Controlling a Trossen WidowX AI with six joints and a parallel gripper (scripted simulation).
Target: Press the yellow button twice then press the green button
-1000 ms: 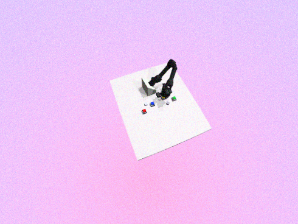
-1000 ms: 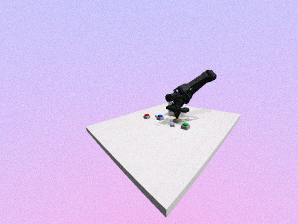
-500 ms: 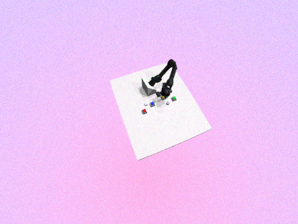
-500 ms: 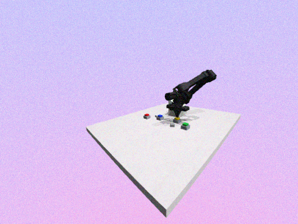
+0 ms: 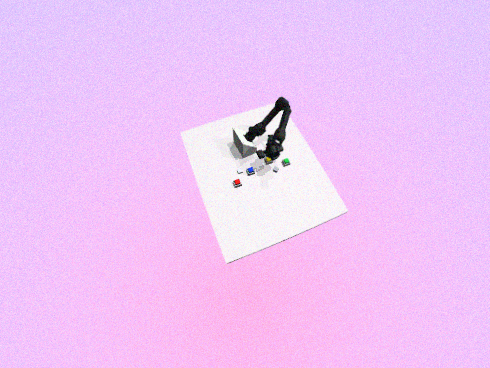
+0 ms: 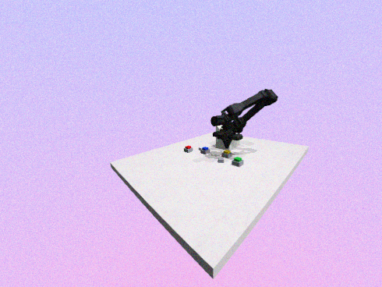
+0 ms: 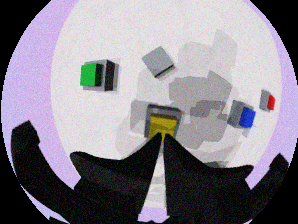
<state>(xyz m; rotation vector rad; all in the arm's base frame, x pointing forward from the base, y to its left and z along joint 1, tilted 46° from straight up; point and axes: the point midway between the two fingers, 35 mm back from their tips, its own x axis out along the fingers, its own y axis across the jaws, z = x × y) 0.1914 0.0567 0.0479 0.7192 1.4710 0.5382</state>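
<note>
Black arm (image 6: 249, 107) and black gripper (image 7: 161, 137); white table (image 6: 218, 203); yellow button (image 7: 162, 123), green button (image 7: 92, 75), blue button (image 7: 246, 117), red button (image 7: 270, 102), each on a grey base; plain grey block (image 7: 158, 63).

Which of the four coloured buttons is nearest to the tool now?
The yellow button, directly at the closed tool; green, blue and red sit farther off.
</note>
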